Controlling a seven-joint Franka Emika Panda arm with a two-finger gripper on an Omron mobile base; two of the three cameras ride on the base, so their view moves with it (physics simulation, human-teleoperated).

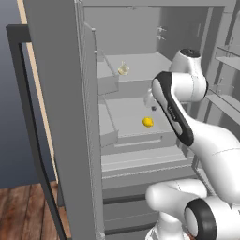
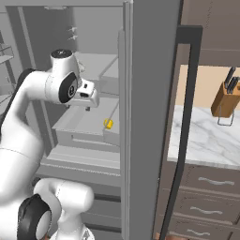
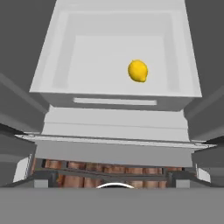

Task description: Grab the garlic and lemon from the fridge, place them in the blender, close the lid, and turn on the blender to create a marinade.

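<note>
gripper (image 2: 87,108) nearest, jaws spread wide, empty, hovering above lemon (image 3: 138,71). lemon lies loose in open fridge (image 1: 61,117) drawer, toward its right side; garlic (image 1: 123,70) on shelf above. lemon likely light, firm, rounded, prone to roll; pinch across short middle.

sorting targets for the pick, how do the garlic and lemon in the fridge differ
The garlic is pale cream and lumpy with a pointed top; the lemon is bright yellow, smooth and rounded. The garlic sits on the upper shelf, the lemon in the tray below it. Both are small, of similar size, loose inside the open fridge.
</note>
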